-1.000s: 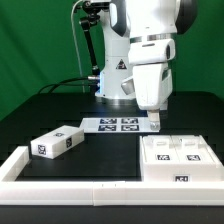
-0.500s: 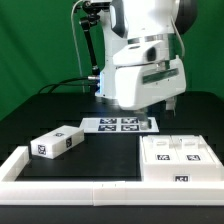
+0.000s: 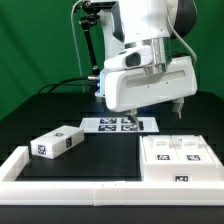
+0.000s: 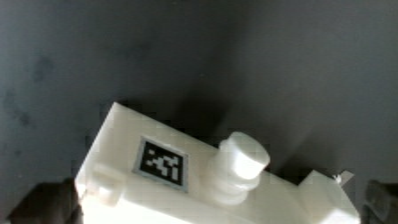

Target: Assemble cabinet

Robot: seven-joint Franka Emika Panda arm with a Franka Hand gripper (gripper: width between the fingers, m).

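Early in the cabinet assembly — parts lying apart on the black table (image 3: 100,150), none joined. Poised high above the thin flat white marker board (image 3: 120,124) at the back: the arm's tool (image 3: 177,101), wrist turned sideways, jaws showing below the white housing, spread fully open. Nothing seen carried in the exterior view. Toward the exterior view's right, near the front: the white plastic open box body (image 3: 176,160) of the cabinet, tags on its upper face. Well apart, toward the exterior view's left: a small white plastic tagged block (image 3: 56,143), lying at an angle. Along the front edge, a long white border rail (image 3: 70,184). Filling the wrist view — a white tagged part (image 4: 164,160) with a rounded peg (image 4: 240,160); unclear which part. Probably a reach toward a first pick. Next move calls for squaring the wrist over the chosen part, descending with the tool spread to either side of it, then closing.
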